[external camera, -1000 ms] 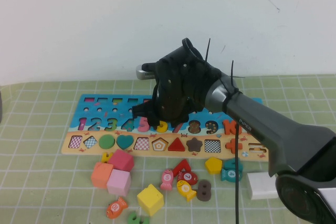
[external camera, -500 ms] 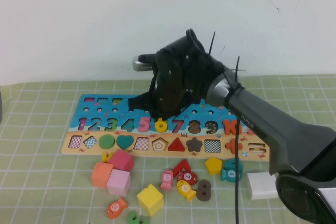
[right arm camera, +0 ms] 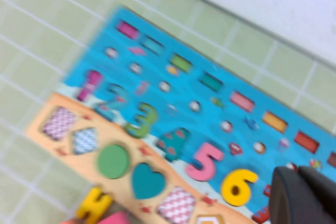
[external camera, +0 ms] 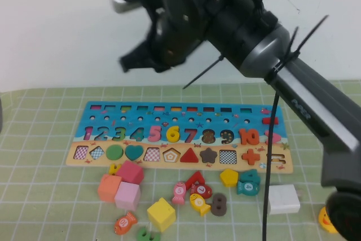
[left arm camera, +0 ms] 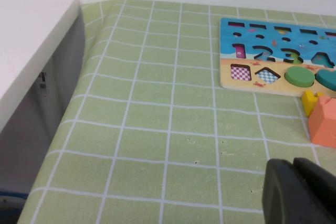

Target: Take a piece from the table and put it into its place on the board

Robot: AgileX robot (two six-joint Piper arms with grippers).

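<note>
Right gripper (external camera: pixel 138 60) hangs high above the board (external camera: pixel 101 114), closed and empty. Piece (external camera: pixel 173 134) sits in its recess, at 5 o'clock from that claw. Left gripper (left arm camera: pixel 302 192) is low over the table, fingers together.

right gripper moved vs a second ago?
Yes. The right gripper, shut and empty, has risen from the yellow 6 on the board to well above the board's far edge. Left gripper stays parked near the table's left side.

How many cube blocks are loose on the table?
4: orange cube, pink cube touching it, magenta cube behind them, and yellow cube nearer the robot, all before the board; none seems hidden.
</note>
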